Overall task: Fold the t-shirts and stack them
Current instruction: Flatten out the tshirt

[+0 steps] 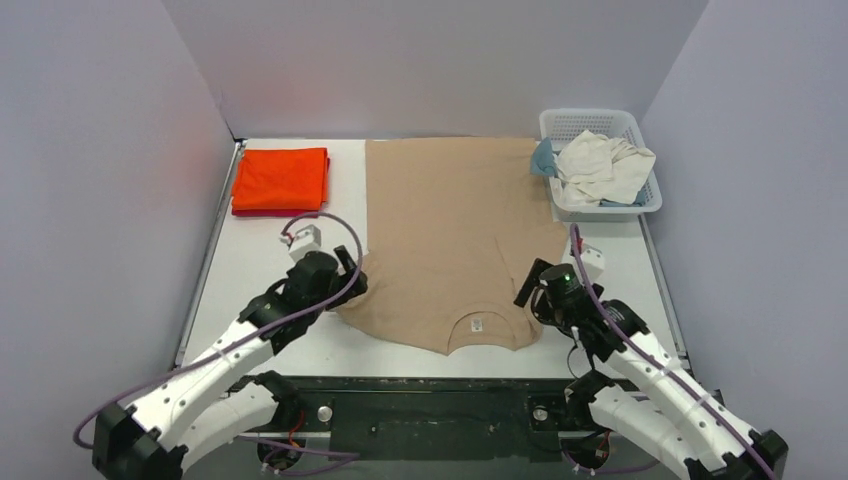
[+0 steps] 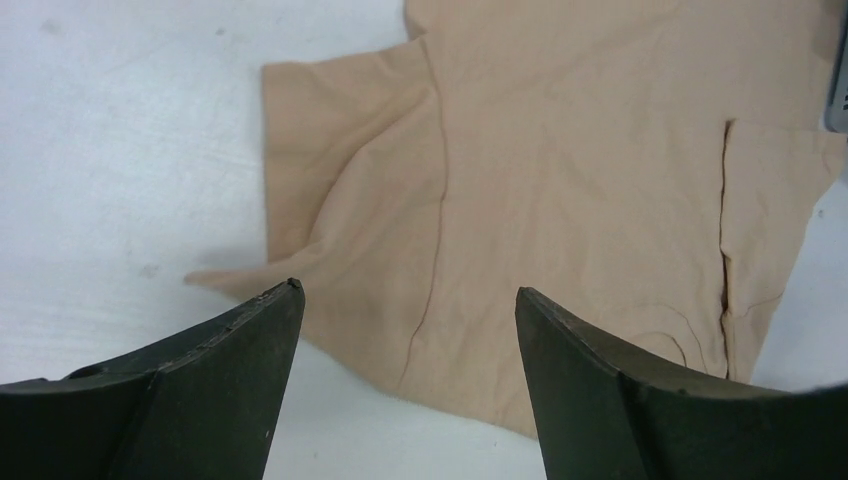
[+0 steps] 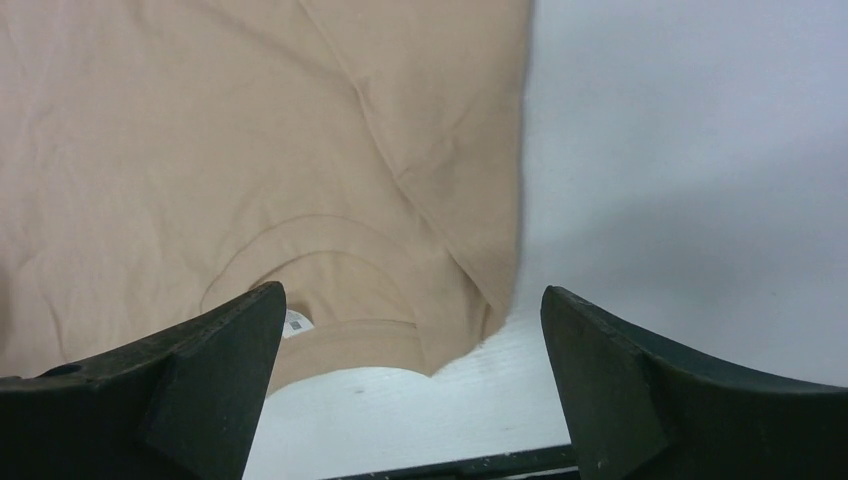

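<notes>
A large tan-beige t-shirt [image 1: 450, 230] lies flat mid-table, collar and label toward the near edge, left sleeve out to the side, right sleeve folded in over the body. My left gripper [image 1: 352, 270] is open and empty just above the shirt's left sleeve; the wrist view shows that sleeve [image 2: 350, 230] ahead of the jaws. My right gripper [image 1: 528, 283] is open and empty at the shirt's near right shoulder; its wrist view shows the collar [image 3: 340, 330] and the right edge. A folded orange t-shirt [image 1: 281, 178] lies on a dark red one at the far left. Cream-white [image 1: 603, 165] and blue [image 1: 543, 158] t-shirts fill the basket.
A white plastic lattice basket [image 1: 620, 128] stands at the far right corner. The table's black near edge [image 1: 420, 385] runs just below the collar. Grey walls close in the left, back and right sides.
</notes>
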Controlling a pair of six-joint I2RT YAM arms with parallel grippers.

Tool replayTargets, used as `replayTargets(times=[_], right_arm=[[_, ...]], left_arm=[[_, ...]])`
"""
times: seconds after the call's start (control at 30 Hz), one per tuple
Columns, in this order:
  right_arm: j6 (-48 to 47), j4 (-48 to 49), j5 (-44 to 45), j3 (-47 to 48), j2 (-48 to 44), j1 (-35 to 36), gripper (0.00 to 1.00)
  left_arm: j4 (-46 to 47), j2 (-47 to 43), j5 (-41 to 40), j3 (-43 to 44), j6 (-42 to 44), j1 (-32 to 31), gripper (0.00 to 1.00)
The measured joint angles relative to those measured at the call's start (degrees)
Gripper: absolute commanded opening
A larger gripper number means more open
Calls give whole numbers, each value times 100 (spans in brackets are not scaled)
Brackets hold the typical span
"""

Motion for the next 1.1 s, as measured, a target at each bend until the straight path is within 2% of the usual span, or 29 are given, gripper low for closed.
replayTargets(times=[0.1,0.23,0.37,0.47,0.67,0.83,0.97,1.1], right_arm=[[-50,472,-146,151,748,0,94],[81,1054,-356,199,1891,0,94],[221,1464,-516,157,2562,-4,94],[282,1661,-586,129,2898,-42,94],[286,1906,-743,129,3587,-385,94],[162,1797,-835,584,4194,-581,94],[-214,1523,-1027,1443,5031,-660,94],[-750,1311,-1331,2557,5965,-730,94]], left_arm=[[529,1154,127,671,442,28,88],[1545,2754,796,1353,918,310,89],[2083,4081,1526,1644,1121,704,89],[2170,4627,1860,1606,1167,754,90],[2625,4518,2061,1062,1222,468,90],[2811,3799,2035,304,925,-35,90],[2680,3167,2444,-179,485,-1093,90],[2345,3045,2955,-105,229,-2286,90]])
